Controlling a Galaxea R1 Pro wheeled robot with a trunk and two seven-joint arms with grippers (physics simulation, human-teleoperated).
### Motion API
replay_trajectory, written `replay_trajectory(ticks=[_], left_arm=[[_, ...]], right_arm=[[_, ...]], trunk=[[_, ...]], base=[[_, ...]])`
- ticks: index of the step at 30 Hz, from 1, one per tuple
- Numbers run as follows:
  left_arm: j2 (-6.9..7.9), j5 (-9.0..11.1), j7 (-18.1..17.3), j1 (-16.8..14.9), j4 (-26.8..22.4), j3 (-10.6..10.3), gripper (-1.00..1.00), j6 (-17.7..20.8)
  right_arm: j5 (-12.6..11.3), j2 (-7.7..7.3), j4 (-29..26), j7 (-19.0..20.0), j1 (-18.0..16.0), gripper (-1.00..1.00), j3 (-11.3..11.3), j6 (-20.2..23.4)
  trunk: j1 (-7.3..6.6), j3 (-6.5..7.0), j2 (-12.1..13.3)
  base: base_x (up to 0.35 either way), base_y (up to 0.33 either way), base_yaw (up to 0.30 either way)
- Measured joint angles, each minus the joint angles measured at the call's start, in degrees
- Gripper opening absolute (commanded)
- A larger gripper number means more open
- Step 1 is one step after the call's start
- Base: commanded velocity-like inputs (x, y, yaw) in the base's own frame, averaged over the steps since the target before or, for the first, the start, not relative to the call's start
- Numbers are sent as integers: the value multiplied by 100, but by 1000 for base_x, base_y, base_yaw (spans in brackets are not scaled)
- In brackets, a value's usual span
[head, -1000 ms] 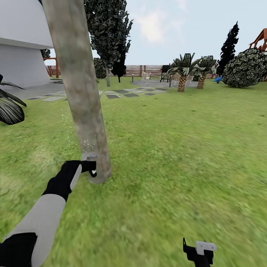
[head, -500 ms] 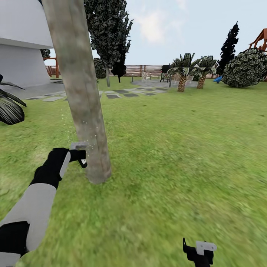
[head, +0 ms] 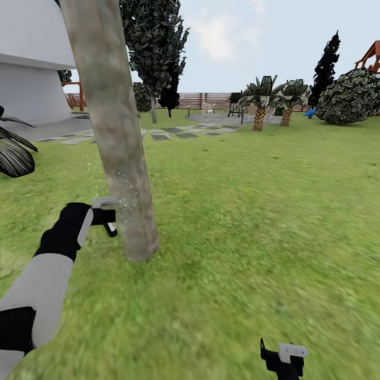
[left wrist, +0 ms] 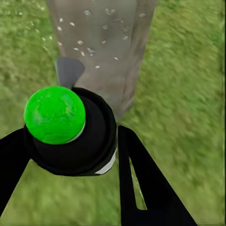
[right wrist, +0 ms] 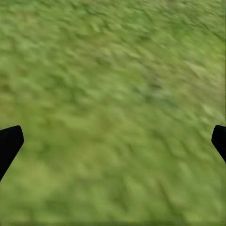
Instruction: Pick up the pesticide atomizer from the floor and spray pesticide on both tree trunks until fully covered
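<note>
The left jaws [head: 108,221] are gripping the pesticide atomizer [left wrist: 70,129], a black bottle with a bright green round cap and a grey nozzle; in the left wrist view its body is sitting squeezed between the two black fingers [left wrist: 146,188], filling the gap from one to the other. The grey nozzle is pointing straight ahead of the jaws at the thick, pale beige-grey mottled tree trunk [head: 113,132], which is standing just in front of them, near its base, close but apart from the nozzle. Small white droplets [left wrist: 89,44] are speckling the bark ahead of the nozzle, and in the head view a faint scatter of the same specks is floating against the trunk just above and beyond the jaws.

The right jaws [right wrist: 113,141] are hanging low and well apart from the trunk, spread wide with only green grass lawn [head: 253,211] showing between the two black tips, holding nothing.

Far beyond both jaws, grey stepping stones [head: 174,132] are crossing the lawn toward a brown slatted wooden fence [head: 206,99]. A white house wall [head: 31,79] is rising beyond the left jaws, behind the trunk, and two short palms with brown woven trunks [head: 272,103] are standing by the fence.
</note>
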Motion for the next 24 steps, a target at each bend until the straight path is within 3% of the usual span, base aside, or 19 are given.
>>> replay_trajectory(ticks=[5,9,11,12,14,17,19,23,24], left_arm=[[-225,-12,0,-187,-19,-12,-100,230],[-125,-70,1,-248,-20,16,-100,326],[89,-90,2,-287,-20,32,-100,340],[104,-34,0,-291,-20,19,-100,345],[66,-20,0,-291,-20,-2,-100,348],[-245,29,4,-403,-28,-23,-100,377],[-331,-22,8,-561,-29,-22,-100,497],[-249,-63,2,-770,-24,15,-100,710],[-170,-87,2,-789,-26,24,-100,716]], right_arm=[[0,0,0,0,3,100,0,1],[0,0,0,0,2,100,1,7],[0,0,0,0,1,100,1,8],[0,0,0,0,4,100,0,7],[0,0,0,0,3,100,0,8],[0,0,0,0,3,100,1,9],[0,0,0,0,1,100,1,9],[0,0,0,0,0,100,2,8],[0,0,0,0,3,100,2,8]], trunk=[[0,1,0],[0,0,0],[0,0,0],[0,0,0],[0,0,0],[0,0,0],[0,0,0],[0,0,0],[0,0,0]], base=[[0,0,0],[0,0,0],[0,0,0],[0,0,0],[0,0,0],[0,0,0],[0,0,0],[0,0,0],[0,0,0]])
